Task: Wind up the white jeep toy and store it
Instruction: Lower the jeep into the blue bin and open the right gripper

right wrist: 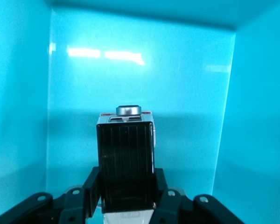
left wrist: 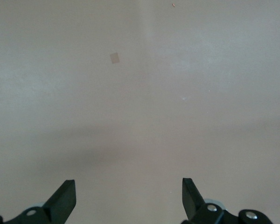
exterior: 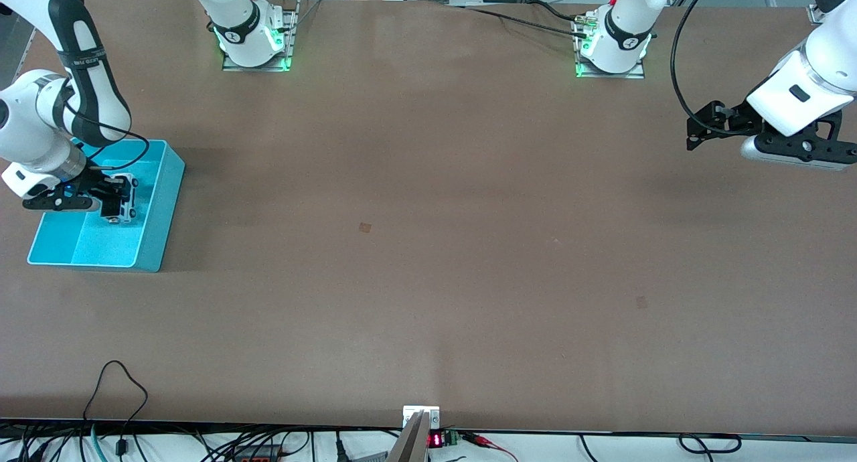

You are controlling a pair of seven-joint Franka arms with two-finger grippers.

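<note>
Right gripper (exterior: pixel 115 197) clenched on white jeep toy (right wrist: pixel 126 163) inside turquoise bin (exterior: pixel 157 214); toy underside hidden. Left gripper (left wrist: pixel 129 198) released, waiting over bare table (exterior: pixel 428 248), fingertips only visible.

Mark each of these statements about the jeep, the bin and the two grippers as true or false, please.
1. The right gripper is shut on the white jeep toy. True.
2. The jeep is over the turquoise bin. True.
3. The left gripper holds the jeep. False: it is open and holds nothing, over bare table.
4. The bin stands toward the left arm's end of the table. False: toward the right arm's end.
</note>
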